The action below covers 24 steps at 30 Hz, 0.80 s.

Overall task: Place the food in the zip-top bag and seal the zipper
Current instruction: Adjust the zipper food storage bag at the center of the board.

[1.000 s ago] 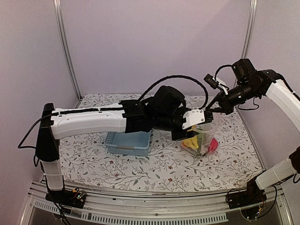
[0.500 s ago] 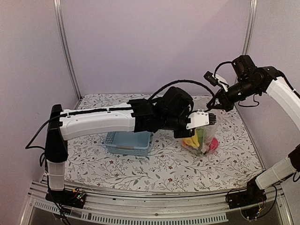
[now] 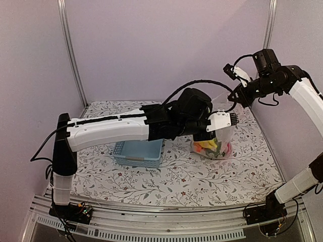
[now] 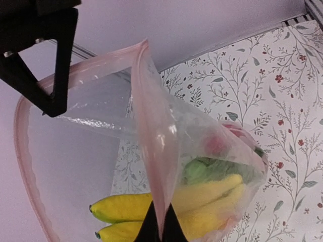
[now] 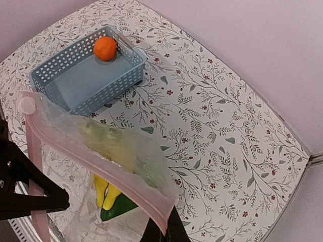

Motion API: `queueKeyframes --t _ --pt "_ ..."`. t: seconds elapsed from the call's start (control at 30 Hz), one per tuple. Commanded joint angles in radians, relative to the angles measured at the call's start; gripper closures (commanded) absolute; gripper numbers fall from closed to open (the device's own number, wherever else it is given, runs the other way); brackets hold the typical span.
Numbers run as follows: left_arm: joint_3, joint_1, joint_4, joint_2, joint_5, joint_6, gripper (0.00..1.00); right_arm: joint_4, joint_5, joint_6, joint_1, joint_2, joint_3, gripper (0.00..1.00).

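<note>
The clear zip-top bag (image 3: 216,141) hangs above the cloth between both grippers, mouth up, with its pink zipper (image 4: 151,126) strip bowed open. Inside lie food pieces: yellow bananas (image 4: 132,209), a green piece (image 4: 212,169) and a red one (image 4: 222,143). My left gripper (image 4: 161,229) is shut on the zipper edge at one side. My right gripper (image 5: 165,233) is shut on the zipper (image 5: 101,169) at the other end. In the top view the left gripper (image 3: 225,121) sits just below the right gripper (image 3: 233,99). An orange (image 5: 105,48) lies in the blue basket.
The light-blue slatted basket (image 5: 121,80) stands on the floral cloth (image 3: 166,176) to the left of the bag, partly under my left arm. The enclosure's walls and metal posts close in the back and sides.
My left gripper has shut on the bag's zipper edge. Both arms have risen, lifting the bag off the cloth, and the left arm has reached further right.
</note>
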Motion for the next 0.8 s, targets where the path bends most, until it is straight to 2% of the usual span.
queueKeyframes --t 0.0,0.07,0.13,0.27,0.4,0.77 --pt "0.093 0.045 0.010 0.085 -0.010 0.026 1.00 0.118 0.102 -0.010 -0.014 -0.007 0.101 1.00" --pt "0.140 0.054 0.044 0.098 -0.059 0.050 1.00 0.143 0.136 -0.023 -0.014 0.001 0.120 1.00" --pt "0.110 0.049 0.093 0.075 -0.059 0.061 1.00 0.146 0.127 -0.024 -0.014 0.008 0.102 1.00" --pt "-0.017 0.051 0.108 0.053 0.052 -0.007 1.00 0.104 0.011 -0.026 0.007 0.012 -0.059 1.00" --pt "-0.038 0.049 0.074 0.110 0.031 -0.058 1.00 0.054 -0.027 -0.035 0.061 0.026 -0.185 1.00" --pt "-0.217 0.029 0.231 -0.001 0.010 -0.066 1.00 -0.003 -0.089 -0.015 0.062 -0.007 -0.104 1.00"
